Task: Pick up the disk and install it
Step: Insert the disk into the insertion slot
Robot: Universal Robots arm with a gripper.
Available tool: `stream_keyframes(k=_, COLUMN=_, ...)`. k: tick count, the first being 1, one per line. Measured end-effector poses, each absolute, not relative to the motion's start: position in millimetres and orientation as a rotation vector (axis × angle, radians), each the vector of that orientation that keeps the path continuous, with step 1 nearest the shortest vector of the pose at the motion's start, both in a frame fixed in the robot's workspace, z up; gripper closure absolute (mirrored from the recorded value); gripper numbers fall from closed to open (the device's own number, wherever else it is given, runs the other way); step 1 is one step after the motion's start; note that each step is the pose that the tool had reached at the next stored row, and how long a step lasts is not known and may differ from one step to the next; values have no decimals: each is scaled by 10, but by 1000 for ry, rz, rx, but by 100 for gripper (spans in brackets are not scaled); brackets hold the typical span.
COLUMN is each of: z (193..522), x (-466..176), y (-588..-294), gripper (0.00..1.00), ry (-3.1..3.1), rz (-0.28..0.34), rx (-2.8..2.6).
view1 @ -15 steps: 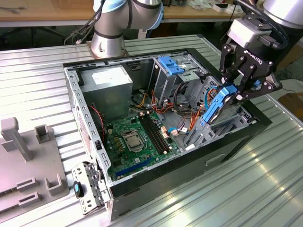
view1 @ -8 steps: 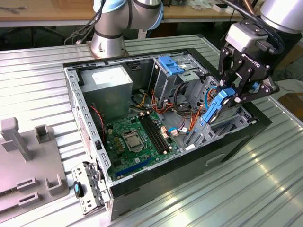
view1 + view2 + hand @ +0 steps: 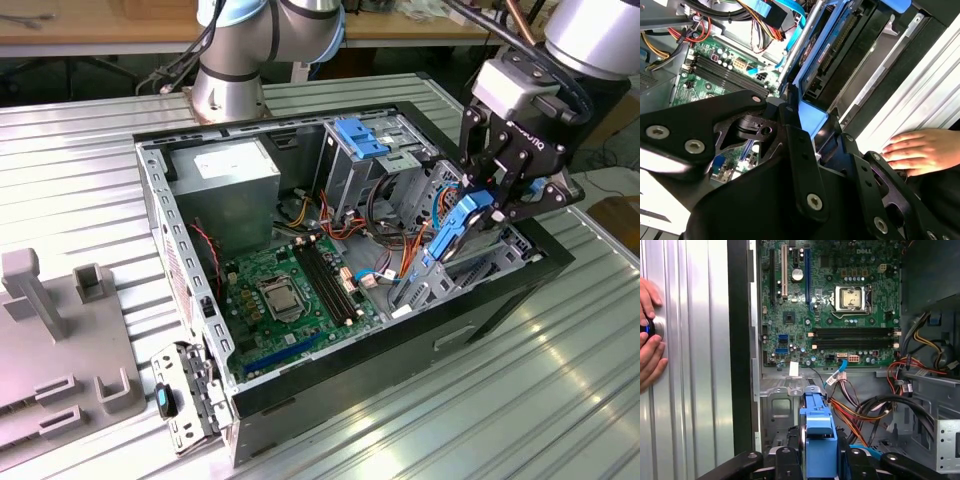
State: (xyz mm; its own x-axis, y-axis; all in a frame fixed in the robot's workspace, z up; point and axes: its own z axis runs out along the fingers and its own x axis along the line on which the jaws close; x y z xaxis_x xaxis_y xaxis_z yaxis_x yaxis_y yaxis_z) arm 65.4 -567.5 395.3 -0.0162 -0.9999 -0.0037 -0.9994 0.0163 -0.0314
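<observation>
The disk (image 3: 455, 232), a dark metal drive in a bright blue carrier, hangs steeply tilted over the drive bay at the end of the open computer case (image 3: 180, 250) on the exterior view's right. My gripper (image 3: 503, 192) is shut on its upper end, one black finger on each side. In the first wrist view the blue carrier (image 3: 817, 432) stands edge-on inside the gripper (image 3: 817, 460), above the bay's metal bracket. The second wrist view shows the disk (image 3: 826, 47) running away from the gripper (image 3: 810, 142), its lower end down in the case beside the side wall.
Inside the case lie the motherboard (image 3: 290, 285), a grey power supply (image 3: 225, 190), loose cables and a tall drive cage with a blue bracket (image 3: 360, 135). A person's hand (image 3: 920, 150) rests on the ribbed table beside the case. A grey fixture (image 3: 60, 340) sits at the exterior view's left.
</observation>
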Motion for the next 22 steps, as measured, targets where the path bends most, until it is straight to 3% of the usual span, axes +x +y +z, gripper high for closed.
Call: stream_keyframes(k=22, z=3779, x=657, y=-5681, gripper=63, ry=2222, rz=-30, rx=-2186)
